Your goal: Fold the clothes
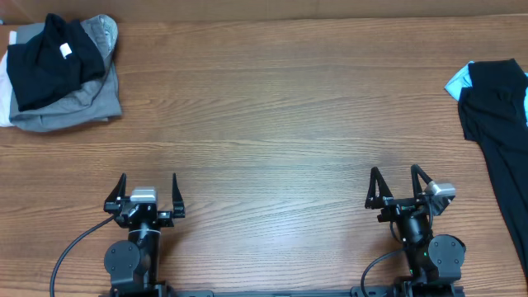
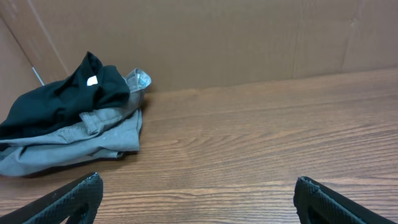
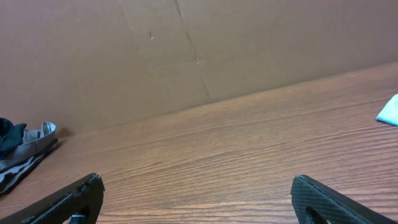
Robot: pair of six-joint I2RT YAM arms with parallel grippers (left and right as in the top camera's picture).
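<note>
Wood-grain table (image 1: 272, 107), brown cardboard wall (image 2: 217, 37) upright along its far edge, creased in places

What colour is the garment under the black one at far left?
Grey garment, clearest in left wrist view.

Even, soft overhead light; faint shadows; no glare; all views sharp.

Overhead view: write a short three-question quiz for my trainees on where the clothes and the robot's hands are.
1. What lies on the grey garment? A) black T-shirt with white tag; B) red sock; C) nothing.
2. True or false: the left hand and right hand are both shut on cloth.
3. Fill in: the black T-shirt beside light blue cloth lies nearest the ___ hand.
Key: 1 A; 2 false; 3 right.
</note>
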